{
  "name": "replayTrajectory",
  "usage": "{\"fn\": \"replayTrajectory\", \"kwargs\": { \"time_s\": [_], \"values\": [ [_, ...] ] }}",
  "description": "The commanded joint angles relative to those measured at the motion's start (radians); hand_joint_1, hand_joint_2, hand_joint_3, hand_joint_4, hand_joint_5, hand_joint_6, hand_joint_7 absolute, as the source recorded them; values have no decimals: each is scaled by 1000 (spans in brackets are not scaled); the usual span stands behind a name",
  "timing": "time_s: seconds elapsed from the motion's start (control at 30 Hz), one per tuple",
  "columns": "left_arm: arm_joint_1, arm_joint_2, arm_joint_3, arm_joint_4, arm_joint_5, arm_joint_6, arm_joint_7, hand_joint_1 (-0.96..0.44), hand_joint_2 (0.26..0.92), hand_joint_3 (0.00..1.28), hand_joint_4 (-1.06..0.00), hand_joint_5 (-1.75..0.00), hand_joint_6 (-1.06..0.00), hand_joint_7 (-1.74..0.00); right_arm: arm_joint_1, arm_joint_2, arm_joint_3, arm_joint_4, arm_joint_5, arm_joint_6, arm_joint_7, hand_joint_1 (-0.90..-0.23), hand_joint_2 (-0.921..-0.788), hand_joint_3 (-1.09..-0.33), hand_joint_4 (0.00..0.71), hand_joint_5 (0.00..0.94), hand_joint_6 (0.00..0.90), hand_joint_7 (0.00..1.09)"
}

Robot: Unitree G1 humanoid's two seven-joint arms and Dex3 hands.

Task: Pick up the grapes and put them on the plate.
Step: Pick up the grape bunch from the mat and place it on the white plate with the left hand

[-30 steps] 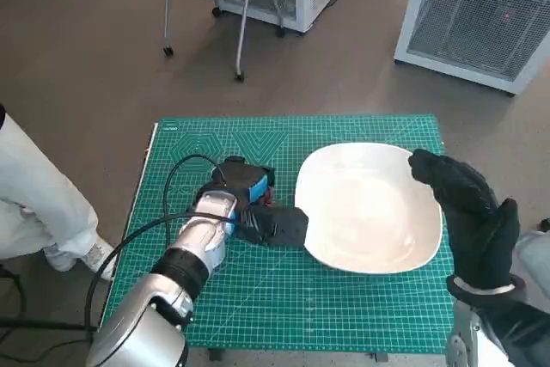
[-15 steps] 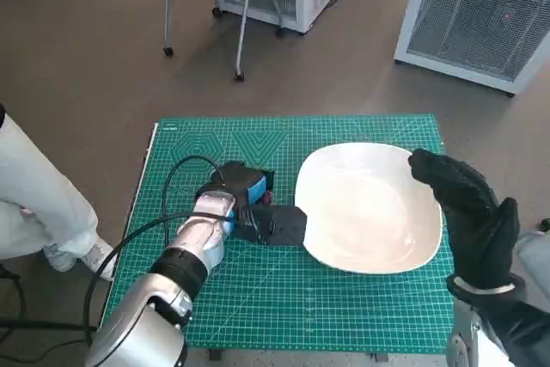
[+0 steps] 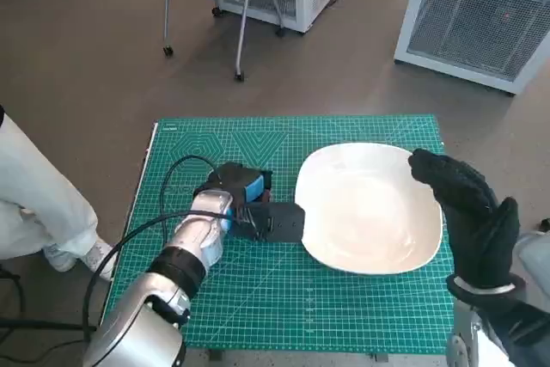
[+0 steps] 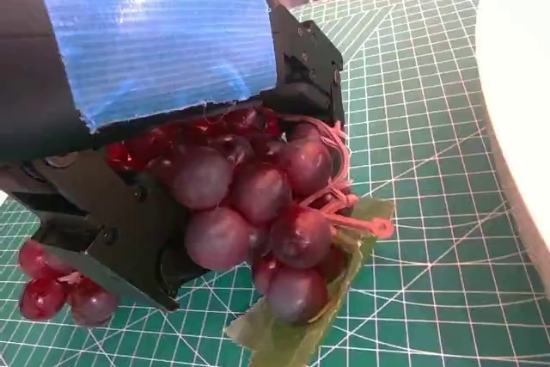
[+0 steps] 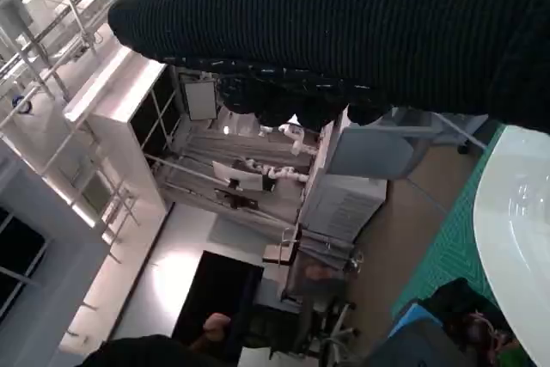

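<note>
Head view: the left hand (image 3: 258, 212) is lying low over the green cutting mat (image 3: 361, 315) at centre frame, fingers pointing right toward the white plate (image 3: 369, 212), which is sitting in the right half. The grapes are hiding under the hand here. The right hand (image 3: 468, 212) is hanging over the plate's right rim, fingers extended and apart, holding nothing. A person's pale trouser leg (image 3: 34, 195) is showing at the left edge.

Left wrist view: the grapes (image 4: 258, 212) are filling mid frame, a dark red-purple bunch with pinkish stems (image 4: 339, 186) and a green leaf (image 4: 301, 333) trailing toward the bottom. The left hand's black fingers (image 4: 112, 229) are closing round the bunch from the lower left and above, gripping it; a few berries are poking out at lower left. The plate's edge is curving along the right side, just beside the bunch.

Right wrist view: the glove is running along the top; plate and mat are showing at lower right.

Handling, as a judgement: the bunch is looking light, lumpy and loosely jointed, likely artificial; berries may be swinging or slipping. Taking hold around the bunch's bulk near the stem is seeming safest, rather than pinching single berries or the leaf.
</note>
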Motion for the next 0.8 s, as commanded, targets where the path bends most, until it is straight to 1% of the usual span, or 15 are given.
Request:
{"fn": "replayTrajectory", "kwargs": {
  "time_s": [0.03,0.07,0.13,0.27,0.3,0.37,0.5,0.67,0.8],
  "values": [
    [-15,36,20,-78,-12,10,-16,3,610,852,-313,-1746,-519,-1418,10,-5,-5,15,8,10,9,-476,-921,-561,516,11,130,675],
    [-12,44,24,-101,-13,12,-20,3,618,833,-317,-1746,-526,-1394,10,-5,-5,16,8,10,10,-476,-921,-561,516,11,130,675],
    [-3,60,33,-157,-15,21,-31,4,662,739,-331,-1741,-553,-1292,9,-5,-6,18,9,9,10,-476,-921,-561,516,11,130,674],
    [24,97,54,-297,-16,49,-60,6,837,386,-407,-1647,-572,-1111,4,-5,-7,23,8,7,12,-476,-921,-561,516,11,131,673],
    [32,107,60,-336,-16,57,-69,6,864,327,-427,-1622,-578,-1083,2,-5,-7,25,8,7,12,-477,-921,-561,516,11,131,673],
    [53,130,74,-424,-14,75,-88,5,895,245,-466,-1560,-593,-1060,0,-5,-7,28,7,5,13,-477,-921,-560,515,10,132,672],
    [99,177,111,-614,-14,99,-126,2,915,158,-528,-1369,-616,-1154,-4,-4,-8,32,6,2,13,-477,-921,-560,514,10,133,671],
    [143,215,157,-811,-8,128,-156,2,920,117,-605,-1340,-618,-1093,-10,-4,-8,38,5,0,13,-478,-921,-559,518,11,134,669],
    [176,238,187,-946,8,144,-164,2,917,92,-668,-1264,-614,-1106,-12,-3,-8,41,5,-2,13,-480,-921,-557,522,13,135,668]
  ]
}}
